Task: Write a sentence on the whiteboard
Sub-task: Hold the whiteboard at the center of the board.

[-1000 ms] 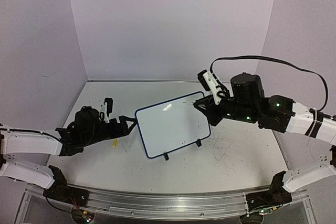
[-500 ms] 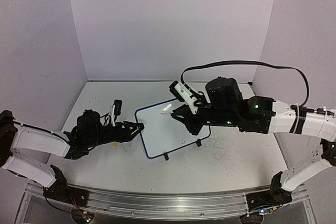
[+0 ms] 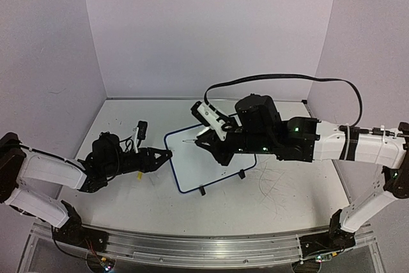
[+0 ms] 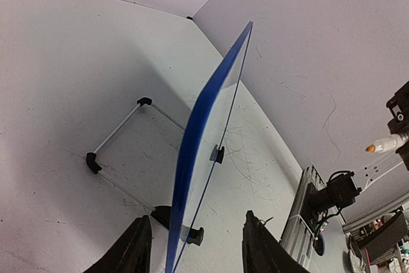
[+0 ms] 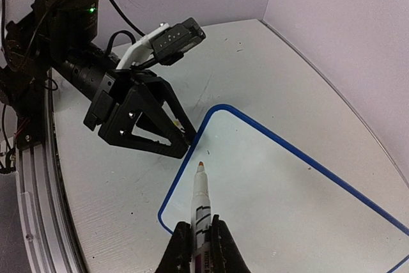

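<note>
left hand straddles the whiteboard's edge

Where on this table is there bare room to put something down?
Bare table: the near strip between whiteboard and rail, the far strip under the back wall, and the scratched patch on the board's right. Crowded: the board's left edge, with the left pincer and the marker in the right pincer.
</note>
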Robot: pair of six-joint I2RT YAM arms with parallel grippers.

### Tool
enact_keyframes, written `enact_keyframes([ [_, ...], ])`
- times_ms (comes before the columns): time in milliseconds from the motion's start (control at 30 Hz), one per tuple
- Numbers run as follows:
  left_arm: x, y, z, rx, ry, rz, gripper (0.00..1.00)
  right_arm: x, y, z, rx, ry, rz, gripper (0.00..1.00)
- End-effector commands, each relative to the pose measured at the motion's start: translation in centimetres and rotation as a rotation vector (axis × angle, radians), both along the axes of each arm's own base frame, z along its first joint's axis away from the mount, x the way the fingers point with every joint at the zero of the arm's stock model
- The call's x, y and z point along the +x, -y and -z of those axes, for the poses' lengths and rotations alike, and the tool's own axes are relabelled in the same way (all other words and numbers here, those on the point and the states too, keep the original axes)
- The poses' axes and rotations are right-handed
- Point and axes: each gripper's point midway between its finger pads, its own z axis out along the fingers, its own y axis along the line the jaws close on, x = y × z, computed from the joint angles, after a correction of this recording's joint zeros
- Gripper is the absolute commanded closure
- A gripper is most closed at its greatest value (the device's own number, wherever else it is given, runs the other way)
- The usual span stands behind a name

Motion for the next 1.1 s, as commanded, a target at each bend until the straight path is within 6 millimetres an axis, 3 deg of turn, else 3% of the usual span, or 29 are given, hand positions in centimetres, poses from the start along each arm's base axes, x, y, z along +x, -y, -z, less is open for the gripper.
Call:
enact_keyframes([
  [0,-0.5,0.3,0.2,-0.012,0.023,0.05,0.5,0.2,-1.6,-3.1,0.078,0.049,-0.033,1.0],
  [300,-0.4,1.0,0.2,-0.023,0.049,0.095,0.74,0.7,-3.0,-1.4,0.037,0.033,-0.035,1.0],
  [633,0.3,1.4,0.6,-0.011,0.052,0.122,0.76,1.6,-3.7,-0.6,0.007,0.042,0.0,1.0],
  [1067,0.7,2.4,1.2,0.005,0.06,0.162,0.89,2.9,-3.5,0.4,-0.043,0.084,0.091,1.0],
])
